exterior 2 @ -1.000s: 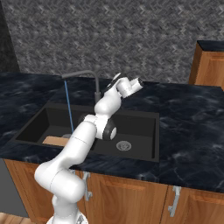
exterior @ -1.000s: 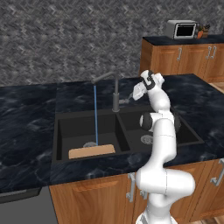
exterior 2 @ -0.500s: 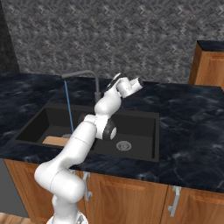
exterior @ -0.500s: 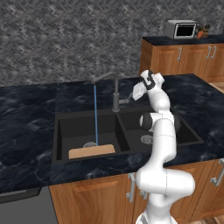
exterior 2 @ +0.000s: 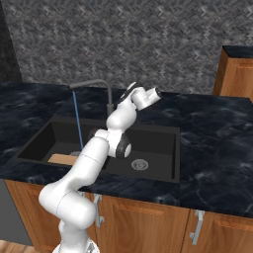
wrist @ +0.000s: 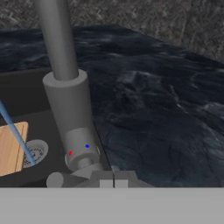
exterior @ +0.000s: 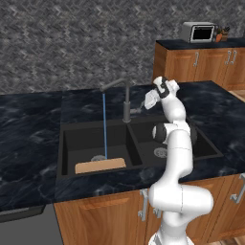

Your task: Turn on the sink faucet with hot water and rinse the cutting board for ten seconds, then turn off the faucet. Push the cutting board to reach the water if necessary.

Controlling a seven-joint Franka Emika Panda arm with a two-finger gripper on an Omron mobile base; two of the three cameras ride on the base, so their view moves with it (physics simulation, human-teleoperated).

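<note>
Nothing has shifted since the earlier frames: the two-finger gripper (exterior: pixel 145 103), jaws together and holding nothing, still sits just beside the small side lever at the base of the dark grey metal sink faucet (exterior: pixel 126 103) on the back edge of the matte black double-basin sink (exterior: pixel 69 139). The thin straight blue stream of water (exterior: pixel 105 127) falls from the angled spout onto the left basin's round silver drain (exterior: pixel 98 158); the flat light tan wooden cutting board (exterior: pixel 100 165), rounded at the corners, lies along that basin's front edge, just beside the stream, inside the sink
</note>
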